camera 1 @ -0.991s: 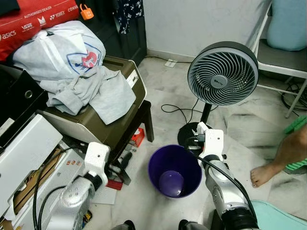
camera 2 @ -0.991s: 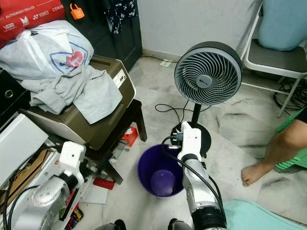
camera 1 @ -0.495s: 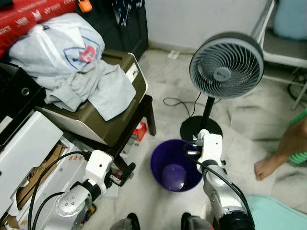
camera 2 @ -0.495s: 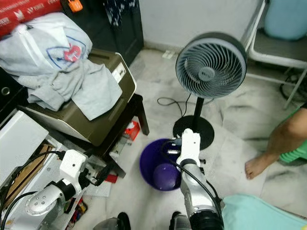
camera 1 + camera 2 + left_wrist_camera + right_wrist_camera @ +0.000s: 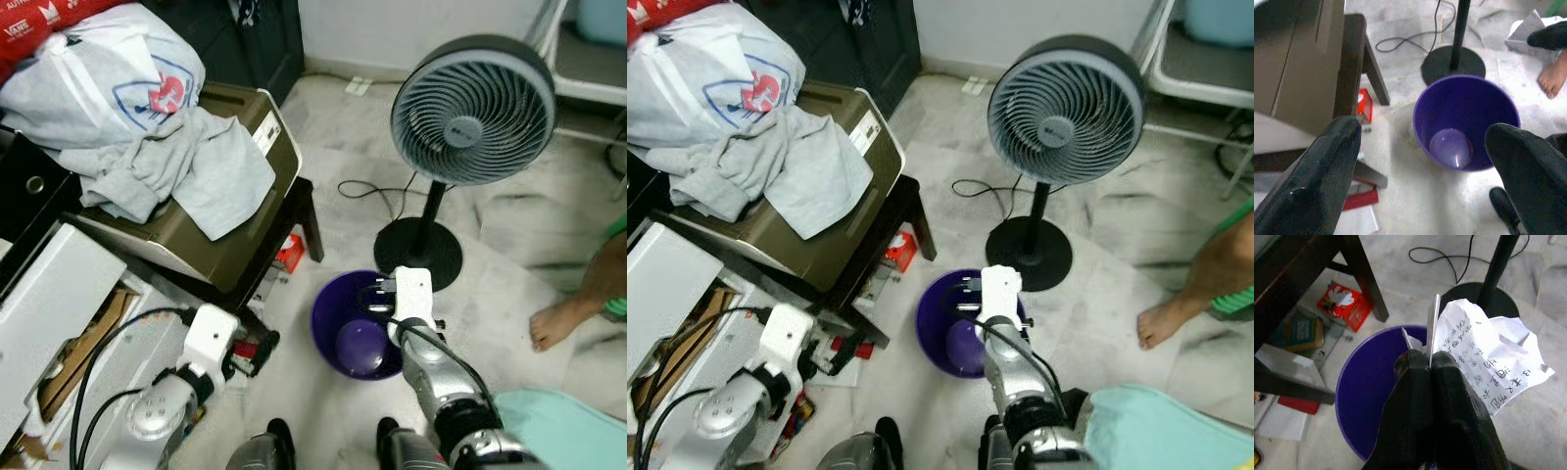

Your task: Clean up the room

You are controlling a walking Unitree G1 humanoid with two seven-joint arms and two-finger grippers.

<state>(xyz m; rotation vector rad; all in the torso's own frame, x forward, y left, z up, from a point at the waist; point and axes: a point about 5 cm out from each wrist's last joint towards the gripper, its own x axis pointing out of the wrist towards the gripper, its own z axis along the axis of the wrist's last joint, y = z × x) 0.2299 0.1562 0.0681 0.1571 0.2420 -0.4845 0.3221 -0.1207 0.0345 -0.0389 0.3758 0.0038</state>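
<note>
Purple plastic bin (image 5: pixel 355 328) stands on the marble floor (image 5: pixel 509 235) just in front of the pedestal fan (image 5: pixel 470 98), and from where I stand the robot looks to be at the drop-off step of tidying. Its right gripper (image 5: pixel 1429 363) is pinched tight on a crumpled sheet of paper (image 5: pixel 1484 360) with handwriting on it, held above the bin's far rim, on the side nearer the fan's base. The next move, I'd say, is to bring the paper squarely over the opening and let go, since part of it hangs past the rim. Inside the bin I see only its bare pale bottom. The left gripper (image 5: pixel 1425 156) hangs spread wide and empty, low beside the dark stool (image 5: pixel 294 220), pointing toward the bin.
</note>
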